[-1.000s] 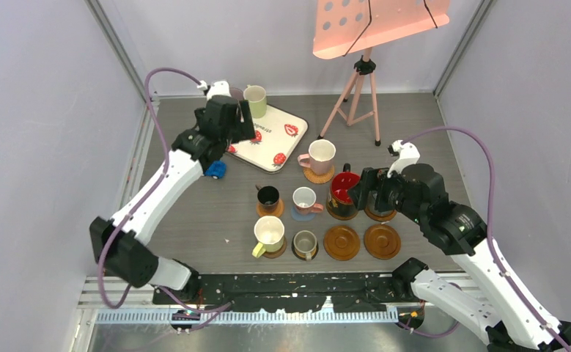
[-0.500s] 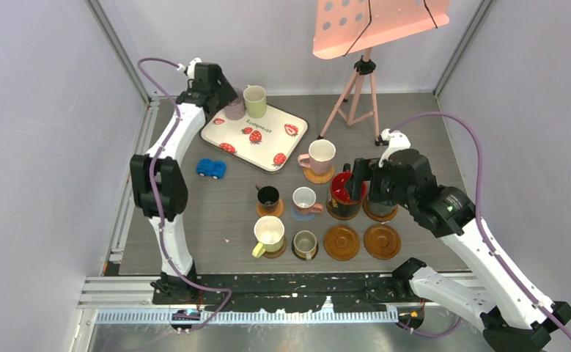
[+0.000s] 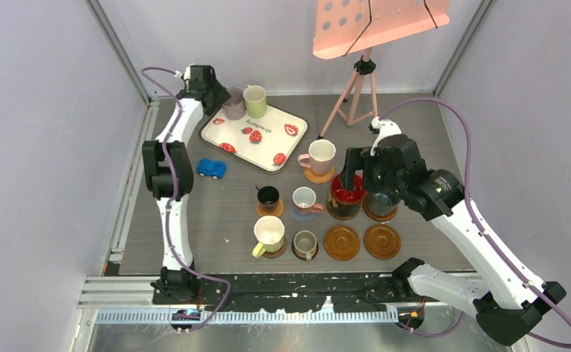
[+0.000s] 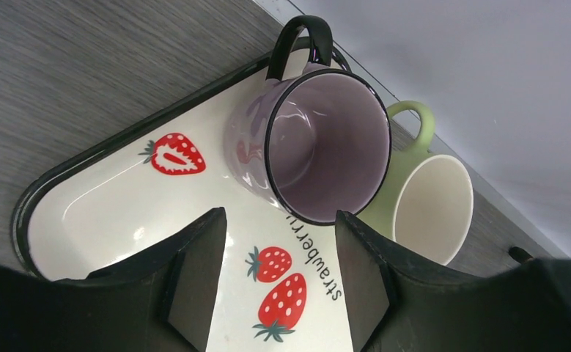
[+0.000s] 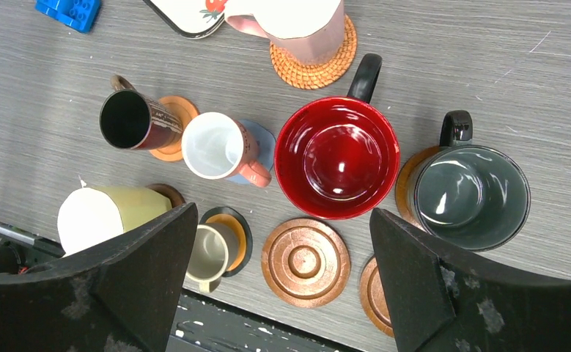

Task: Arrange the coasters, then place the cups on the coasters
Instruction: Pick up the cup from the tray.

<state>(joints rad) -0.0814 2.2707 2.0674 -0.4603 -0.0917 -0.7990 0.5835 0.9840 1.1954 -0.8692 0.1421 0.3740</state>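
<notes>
Brown coasters, two bare by the counter near edge; seven cups seated on the rest. Still to move: mauve cup, green cup, on tray, far-left corner. Left end effector apart at mauve cup, no grip seen; right end effector wide apart above red cup.

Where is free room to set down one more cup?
Bare table lies between the blue toy car and the yellow mug. Two brown coasters at the near edge carry nothing. Around the red-lined mug it is crowded.

Pale walls enclose a grey wood-grain bench.
Pink perforated panel on a tripod at one o'clock; metal posts in far corners.
</notes>
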